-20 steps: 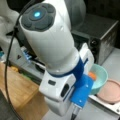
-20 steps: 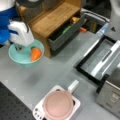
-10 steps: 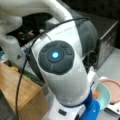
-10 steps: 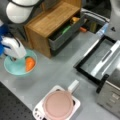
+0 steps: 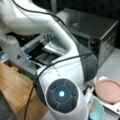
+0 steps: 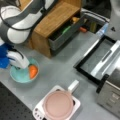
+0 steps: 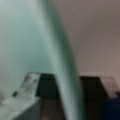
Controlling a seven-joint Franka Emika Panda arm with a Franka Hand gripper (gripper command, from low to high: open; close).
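Note:
A teal bowl (image 6: 23, 75) with an orange piece of food (image 6: 32, 71) in it is held above the grey table at a front view's left. My white gripper (image 6: 22, 65) reaches down onto the bowl's rim on its left side. In the wrist view the teal rim (image 7: 65, 75) runs up between my two fingers (image 7: 23, 102), and the gripper (image 7: 68, 110) is shut on it. In a front view my arm fills most of the picture, and only part of the bowl (image 5: 99, 111) shows beside it.
A wooden cabinet (image 6: 53, 17) with an open drawer holding food stands behind the bowl. A pink pan (image 6: 58, 105) rests on a white stove at the bottom. A black tray (image 6: 100, 62) and a metal oven (image 6: 111, 92) lie to the right.
The bowl, with the orange piece in it, has been lowered toward the table, along with my gripper. My arm has moved down in a front view.

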